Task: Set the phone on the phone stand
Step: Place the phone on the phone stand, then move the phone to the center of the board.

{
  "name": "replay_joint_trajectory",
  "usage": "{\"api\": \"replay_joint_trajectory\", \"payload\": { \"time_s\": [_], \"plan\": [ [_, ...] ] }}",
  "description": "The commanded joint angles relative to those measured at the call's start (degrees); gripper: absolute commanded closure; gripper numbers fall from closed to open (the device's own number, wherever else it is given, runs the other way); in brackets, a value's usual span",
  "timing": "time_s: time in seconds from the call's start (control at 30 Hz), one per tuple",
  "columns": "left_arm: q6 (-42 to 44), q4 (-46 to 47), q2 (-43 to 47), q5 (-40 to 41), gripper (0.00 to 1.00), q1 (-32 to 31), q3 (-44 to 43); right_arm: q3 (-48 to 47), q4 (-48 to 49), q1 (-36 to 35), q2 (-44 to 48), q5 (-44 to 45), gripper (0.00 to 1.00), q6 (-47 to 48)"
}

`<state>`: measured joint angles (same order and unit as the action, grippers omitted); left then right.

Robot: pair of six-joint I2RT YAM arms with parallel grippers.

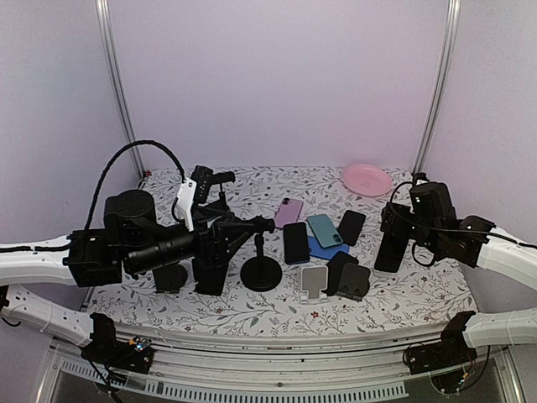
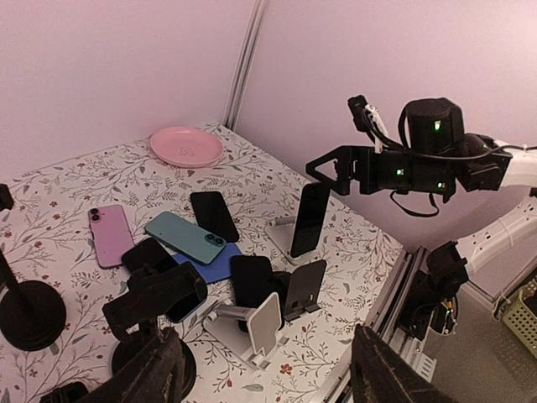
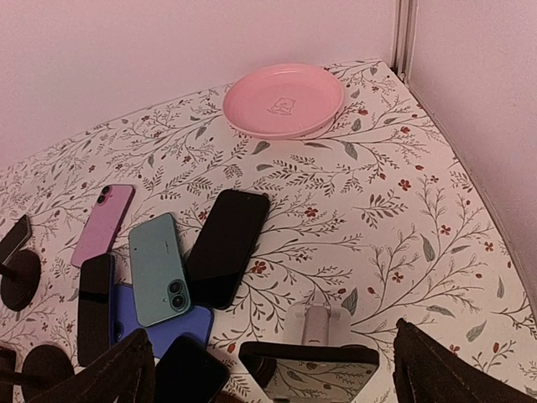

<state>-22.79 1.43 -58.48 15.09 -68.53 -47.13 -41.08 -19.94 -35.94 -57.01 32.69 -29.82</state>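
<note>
**A:** On the right side of the table (image 3: 403, 193), where does our phone (image 2: 310, 218) sit now?

**B:** It stands propped close to upright on the white phone stand (image 3: 317, 326). It is apart from the teal phone (image 3: 159, 269) and the others lying flat to its left. Our right gripper (image 3: 273, 359) hangs just over its top edge, with the fingers (image 3: 436, 369) spread wide to either side. We see a clear gap on one side and a narrower one on the other, so we judge that nothing is pinched.

**A:** So the step we're in is letting go and backing off?

**B:** We think so. To do it well, we should rise straight up along the phone's lean with the fingers spread. That way neither pad drags the top edge and tips the phone off its ledge.

**A:** And moving sideways?

**B:** Not until we're above the phone. The closer finger is the risk, because an early swing could knock the phone over. We can't tell whether the bottom edge is seated behind the stand's lip, so we should go slowly and watch for a wobble.

**A:** And our left gripper (image 2: 264, 365)?

**B:** Its fingers are spread and it holds nothing. It hovers over the left half of the table, near the round-based black stand (image 1: 261, 270). We should leave it parked, since it has no part in this step.
</note>
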Motion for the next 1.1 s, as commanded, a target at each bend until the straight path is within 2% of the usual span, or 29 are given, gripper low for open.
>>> {"api": "replay_joint_trajectory", "payload": {
  "time_s": [0.0, 0.2, 0.4, 0.5, 0.7, 1.07],
  "plan": [
    [-0.54, 0.68, 0.69, -0.59, 0.32, 0.87, 0.45, -3.32, -4.38, -0.18, 1.49, -6.78, 0.01, -1.66],
    [-0.76, 0.83, 0.87, -0.50, 0.32, 0.99, 0.73, -5.80, -3.68, -2.96, 0.90, -12.91, 0.01, -1.99],
    [-1.24, 1.70, 0.45, -0.83, 0.32, 1.14, 1.14, -9.57, 0.08, -7.81, -7.03, -14.46, 0.10, -2.20],
    [-1.54, 1.73, 0.63, -0.93, 0.32, 1.14, 1.42, -10.59, 3.15, -8.09, -11.07, -16.04, 0.18, -2.59],
    [-1.48, 0.86, 1.68, -0.61, 0.32, 1.29, 1.56, -10.24, 5.99, -8.14, -16.40, -15.18, 0.26, -4.10],
    [-1.97, 0.28, 3.55, -0.25, 0.31, 1.74, 2.95, -12.23, 7.39, -7.95, -21.92, -13.53, 0.25, -4.50]
  ]
}}
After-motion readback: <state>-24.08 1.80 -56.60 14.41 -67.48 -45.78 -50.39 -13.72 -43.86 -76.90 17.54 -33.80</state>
